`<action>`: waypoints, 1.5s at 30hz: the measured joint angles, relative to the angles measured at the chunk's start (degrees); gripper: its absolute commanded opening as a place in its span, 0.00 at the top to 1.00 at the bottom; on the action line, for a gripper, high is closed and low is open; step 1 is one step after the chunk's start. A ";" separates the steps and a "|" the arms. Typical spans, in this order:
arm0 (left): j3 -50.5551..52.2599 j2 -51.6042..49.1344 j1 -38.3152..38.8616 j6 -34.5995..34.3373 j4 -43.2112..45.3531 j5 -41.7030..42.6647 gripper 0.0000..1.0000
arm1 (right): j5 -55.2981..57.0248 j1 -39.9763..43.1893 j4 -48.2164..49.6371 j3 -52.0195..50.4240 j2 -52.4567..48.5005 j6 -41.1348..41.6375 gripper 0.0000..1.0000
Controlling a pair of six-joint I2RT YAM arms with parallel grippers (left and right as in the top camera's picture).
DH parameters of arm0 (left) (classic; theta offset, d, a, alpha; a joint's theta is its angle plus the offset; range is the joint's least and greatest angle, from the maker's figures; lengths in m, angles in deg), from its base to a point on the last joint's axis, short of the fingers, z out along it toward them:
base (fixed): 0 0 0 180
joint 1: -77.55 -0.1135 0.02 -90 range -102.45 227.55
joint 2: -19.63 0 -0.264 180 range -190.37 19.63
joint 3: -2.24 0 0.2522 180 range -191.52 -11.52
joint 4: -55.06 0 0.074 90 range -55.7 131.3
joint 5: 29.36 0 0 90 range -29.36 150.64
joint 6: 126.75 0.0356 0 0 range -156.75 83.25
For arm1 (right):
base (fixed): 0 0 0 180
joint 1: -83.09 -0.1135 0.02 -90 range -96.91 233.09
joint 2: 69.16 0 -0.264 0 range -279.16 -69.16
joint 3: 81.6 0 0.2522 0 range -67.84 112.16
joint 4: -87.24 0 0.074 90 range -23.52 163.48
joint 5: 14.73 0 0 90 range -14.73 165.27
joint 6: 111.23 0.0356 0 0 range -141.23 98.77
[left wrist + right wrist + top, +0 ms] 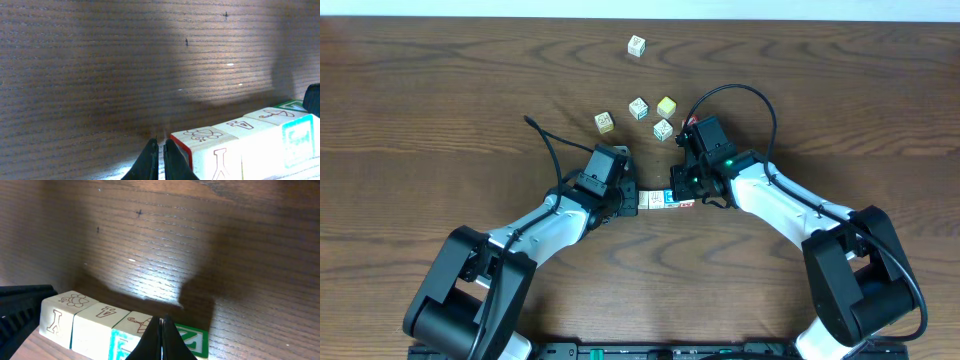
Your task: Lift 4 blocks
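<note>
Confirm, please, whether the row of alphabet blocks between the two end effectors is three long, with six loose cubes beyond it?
Not three: the right wrist view shows the row of alphabet blocks is four long. It lies between the left end effector and right end effector, with six loose cubes beyond it.

Dark wood-grain table [440, 90], pale top edge

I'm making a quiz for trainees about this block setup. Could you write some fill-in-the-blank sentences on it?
The row of blocks between the two grippers has ____ cubes.
The left gripper and the right gripper are both ____.
The end block by the right gripper shows a green letter ____.
Away from the row, ____ loose cubes lie on the table.
Missing words: four; shut; Z; six.
</note>
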 measured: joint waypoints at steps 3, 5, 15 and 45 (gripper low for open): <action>0.00 0.00 0.00 0.00 0.00 0.00 0.92 | 0.92 0.00 0.04 0.00 0.00 0.00 0.99; 0.00 0.00 0.00 0.00 0.00 0.00 0.92 | 1.51 0.02 0.28 0.00 0.00 0.00 0.99; 0.00 0.00 0.00 0.00 0.00 0.00 0.93 | 3.13 0.87 4.52 0.00 0.02 0.00 0.99; 0.00 0.00 0.00 0.00 0.20 0.00 0.93 | -1.81 8.37 -8.76 -0.09 0.00 2.64 0.99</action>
